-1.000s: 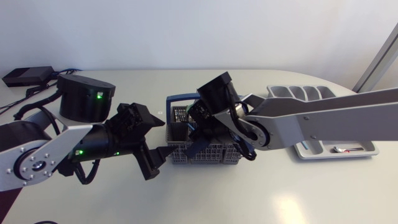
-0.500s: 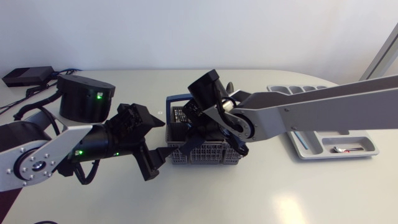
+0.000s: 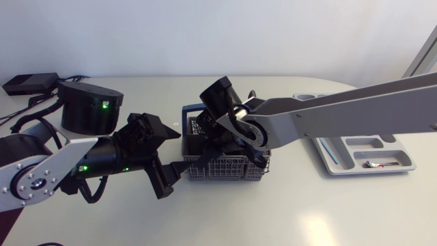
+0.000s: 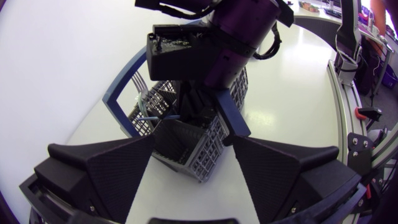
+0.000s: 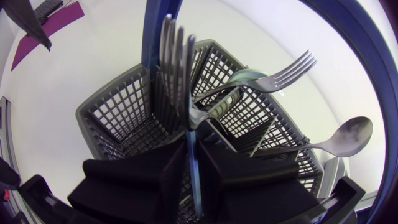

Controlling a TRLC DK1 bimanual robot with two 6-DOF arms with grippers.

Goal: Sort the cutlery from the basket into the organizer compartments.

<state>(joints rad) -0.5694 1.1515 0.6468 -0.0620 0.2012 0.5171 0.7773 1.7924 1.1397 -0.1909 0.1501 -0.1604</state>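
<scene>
The grey mesh cutlery basket [image 3: 232,171] with a blue handle [image 5: 158,37] stands mid-table. My right gripper [image 3: 215,143] reaches down into its left part. In the right wrist view its fingers [image 5: 134,180] press from both sides on the handle of an upright fork [image 5: 177,59]. A second fork [image 5: 273,78] and a spoon [image 5: 345,137] lean in the compartments beyond. My left gripper [image 4: 193,180] stands open just off the basket's [image 4: 199,155] near left corner, touching nothing. The grey organizer [image 3: 392,147] lies at the right, with a small item in one compartment.
A black box stands at the back left, with cables beside it. My right arm [image 3: 341,116] spans the table above the organizer's back part.
My right gripper has shifted left and lower into the basket, and its fingers have closed on the fork. The left arm has not moved.
</scene>
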